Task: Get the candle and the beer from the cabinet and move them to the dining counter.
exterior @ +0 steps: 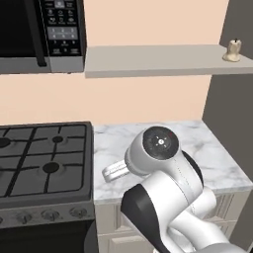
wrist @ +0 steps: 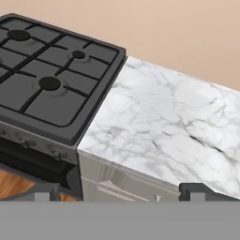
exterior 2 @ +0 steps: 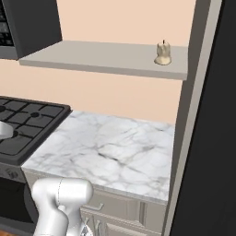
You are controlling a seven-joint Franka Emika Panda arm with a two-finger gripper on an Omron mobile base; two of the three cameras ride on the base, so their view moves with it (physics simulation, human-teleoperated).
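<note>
The candle (exterior: 233, 51) is a small cream lump standing at the right end of the grey cabinet shelf (exterior: 148, 60), close to the dark side wall. It stands in the same spot in the right base view, candle (exterior 2: 162, 53) on shelf (exterior 2: 101, 57). My gripper (wrist: 122, 193) is open with nothing between its fingertips (wrist: 200, 191), and it looks down on the marble worktop (wrist: 168, 122) from in front of its edge, well below the shelf. The beer and the dining counter are out of view.
A black gas stove (exterior: 42, 160) joins the worktop on the left, with a microwave (exterior: 42, 34) above it. A tall dark panel (exterior 2: 207, 138) bounds the worktop on the right. My own arm (exterior: 163, 192) rises in front of the base cabinets.
</note>
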